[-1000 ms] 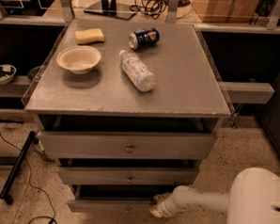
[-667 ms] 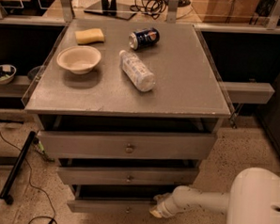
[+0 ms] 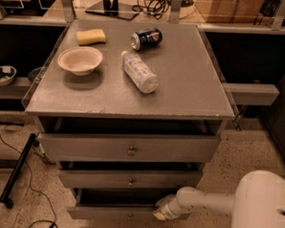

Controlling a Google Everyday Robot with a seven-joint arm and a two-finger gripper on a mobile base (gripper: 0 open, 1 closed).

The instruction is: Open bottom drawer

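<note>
Claw [image 3: 159, 213] sits low at the bottom drawer [image 3: 108, 213], right of centre on its front, lowest of three under the desk [image 3: 191, 89]. Whether it's wide or clamped, I cannot tell. Best pull straight toward the near side, level and steady; a sideways drag could bind it.

The white arm [image 3: 206, 201] reaches leftward from the rounded base [image 3: 264, 208], its end effector [image 3: 160, 209] held low at the tip.

gripper [image 3: 160, 210]: was low, below top's front edge
top [image 3: 191, 89]: grey, flat, well above gripper
bowl [image 3: 80, 60]: upright, up-left of gripper
sponge [image 3: 90, 36]: behind bowl
bottle [image 3: 140, 72]: lay sideways, above gripper
can [image 3: 146, 38]: lay sideways, behind bottle
</note>
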